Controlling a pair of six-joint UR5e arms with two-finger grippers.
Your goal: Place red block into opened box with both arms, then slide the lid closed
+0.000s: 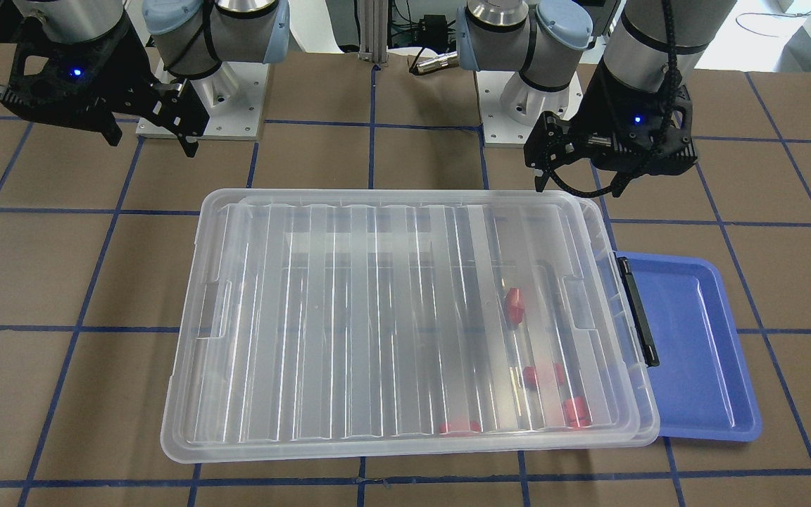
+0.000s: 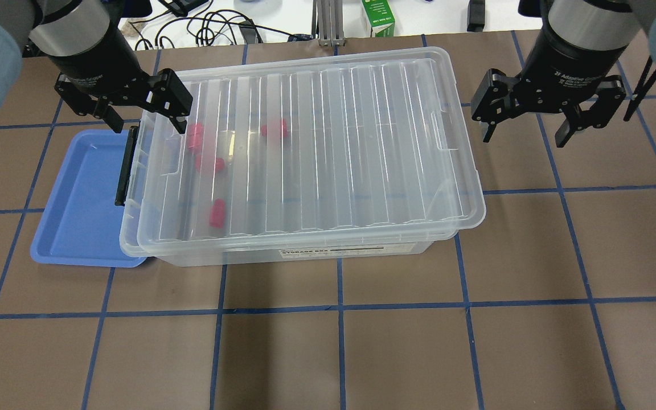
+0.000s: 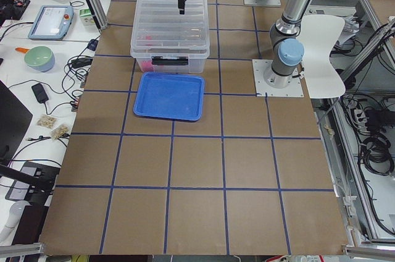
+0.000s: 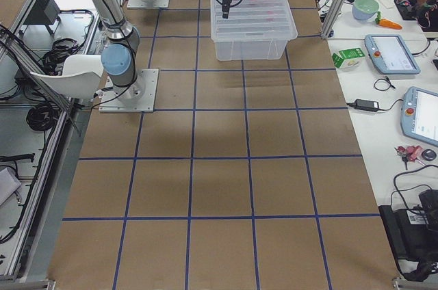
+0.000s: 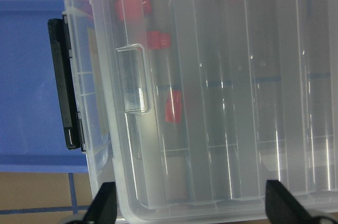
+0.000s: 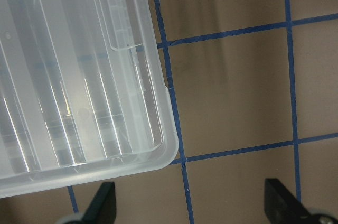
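Note:
The clear box [image 2: 305, 254] stands mid-table with the ribbed clear lid [image 2: 333, 142] lying on top, shifted slightly toward my right, so a narrow strip shows by the black bar [image 2: 126, 165]. Several red blocks lie inside near that end, one of them a red block [image 2: 217, 213] also seen through the lid in the left wrist view [image 5: 173, 105]. My left gripper [image 2: 147, 122] hovers open over the box's bar-end far corner. My right gripper [image 2: 524, 136] hangs open over bare table beyond the lid's other short end, holding nothing.
An empty blue tray [image 2: 77, 210] lies against and partly under the box's bar end. A green carton [image 2: 378, 17] and cables sit past the far edge. Both arm bases [image 1: 201, 105] stand behind the box. Side tables hold tablets and a bowl [image 3: 38, 58].

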